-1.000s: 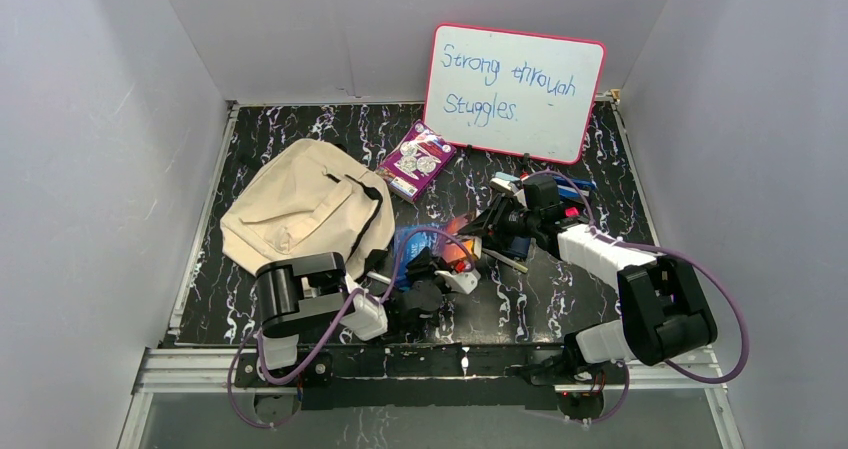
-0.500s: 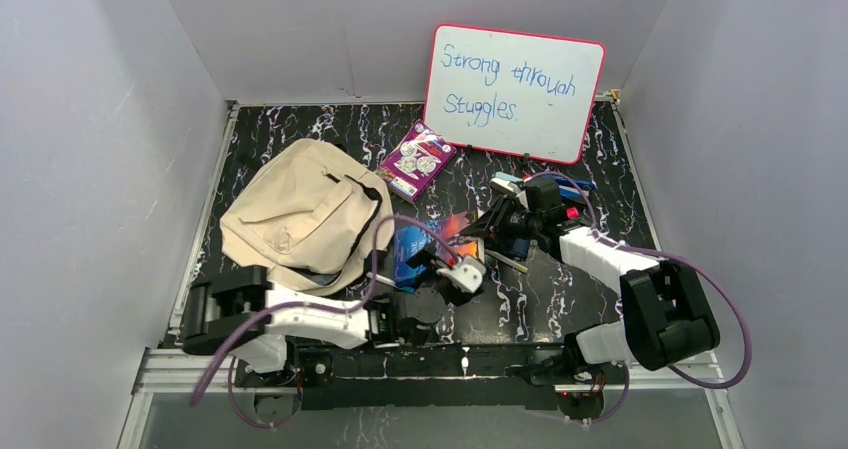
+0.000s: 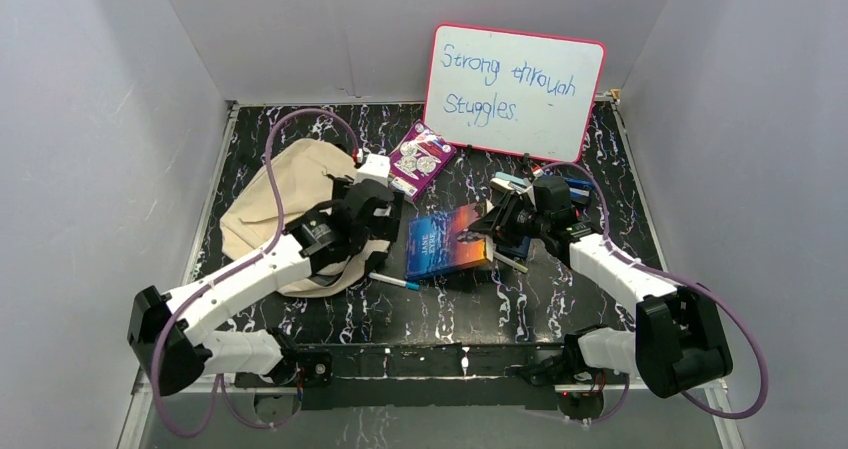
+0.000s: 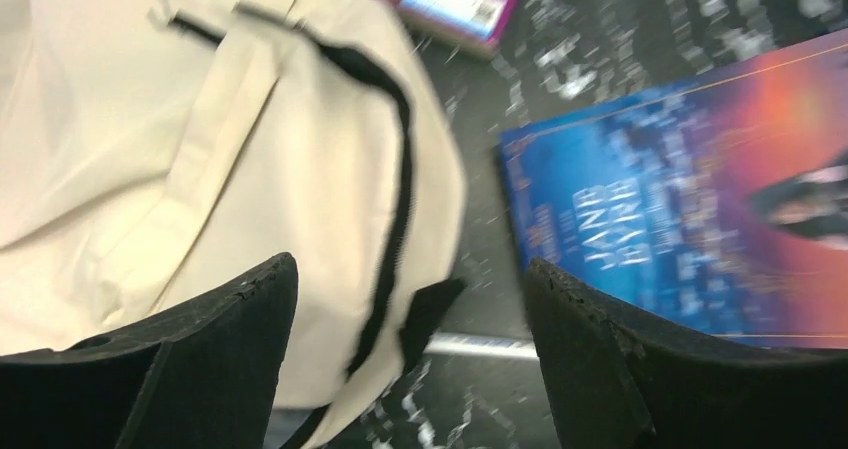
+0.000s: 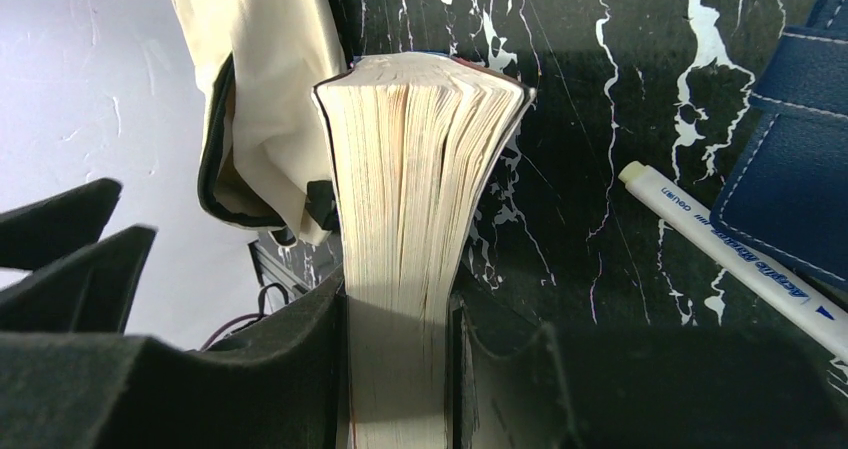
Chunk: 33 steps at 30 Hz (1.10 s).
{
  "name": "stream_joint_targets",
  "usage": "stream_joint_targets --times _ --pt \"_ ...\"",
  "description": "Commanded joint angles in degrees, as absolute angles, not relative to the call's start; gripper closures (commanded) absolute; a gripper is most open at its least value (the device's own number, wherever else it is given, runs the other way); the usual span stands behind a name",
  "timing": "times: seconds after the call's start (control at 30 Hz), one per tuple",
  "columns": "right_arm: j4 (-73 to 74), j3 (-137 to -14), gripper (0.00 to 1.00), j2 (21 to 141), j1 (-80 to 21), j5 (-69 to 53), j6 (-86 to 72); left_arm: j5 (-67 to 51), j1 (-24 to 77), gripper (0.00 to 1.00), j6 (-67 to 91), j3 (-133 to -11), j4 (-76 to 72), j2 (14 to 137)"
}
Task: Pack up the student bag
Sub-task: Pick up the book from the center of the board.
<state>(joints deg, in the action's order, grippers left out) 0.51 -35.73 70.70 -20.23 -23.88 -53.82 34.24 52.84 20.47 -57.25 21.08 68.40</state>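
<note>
While well above the zip edge of the student bag (image 3: 268, 207), noted left gripper (image 3: 378, 201) spread wide, holding nothing. Found bag slumped flat on left half of black marbled desk (image 3: 560, 291). Saw right gripper (image 3: 492, 231) pinching Jane Eyre paperback (image 3: 447, 241) across its covers, just right of bag. Spotted pen (image 3: 392, 281) near book's front-left corner

The cream canvas backpack (image 3: 262, 214) carries black zip trim, the thick paperback book (image 3: 447, 241) shades blue into orange with cream page edges, the flat tabletop (image 3: 470, 304) is black with white marble veining, and the rectangular whiteboard (image 3: 515, 91) is pink-framed with blue handwriting.
</note>
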Motion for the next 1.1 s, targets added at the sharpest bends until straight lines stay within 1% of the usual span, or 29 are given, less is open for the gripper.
stream_joint_targets --times 0.0,0.17,0.27,0.37,0.4,0.47,0.63,0.73,0.8,0.93,1.07 --pt "-0.5 -36.5 1.0 67.9 -19.8 -20.2 -49.9 25.9 47.4 0.2 20.3 -62.2 40.0 72.5" --pt "-0.3 -36.5 1.0 67.6 -19.8 -20.7 -49.8 29.6 46.1 0.21 18.1 -62.6 42.8 75.9" --pt "-0.3 -36.5 1.0 67.4 -19.8 -20.8 -49.8 28.8 45.3 0.21 16.4 -62.8 42.1 76.9" --pt "-0.2 -36.5 1.0 67.2 -19.8 -21.0 -49.8 28.3 45.1 0.23 15.4 -62.8 41.4 77.9" --pt "-0.1 -36.4 1.0 67.1 -19.8 -20.9 -49.8 28.7 45.1 0.25 15.1 -62.7 41.2 78.3" --pt "-0.1 -36.4 1.0 66.9 -19.8 -20.9 -49.8 30.3 45.0 0.31 14.4 -62.5 41.2 79.2" --pt "-0.1 -36.2 1.0 66.1 -19.8 -20.2 -49.4 33.0 44.4 0.56 13.1 -62.7 41.9 81.8" --pt "-0.1 -35.7 1.0 65.2 -19.8 -19.4 -49.0 32.9 43.9 0.7 12.5 -62.7 41.1 82.2" --pt "-1.0 -35.3 1.0 64.8 -19.8 -19.7 -48.5 33.0 43.5 0.82 12.1 -63.2 40.8 82.3" --pt "-1.2 -35.4 1.0 64.0 -19.9 -21.4 -47.6 32.1 41.9 1.0 11.4 -66.2 40.7 81.6" --pt "-1.9 -35.2 1.0 60.9 -19.8 -20.2 -47.1 28.2 41.3 1.0 10.9 -71.1 41.3 81.1"
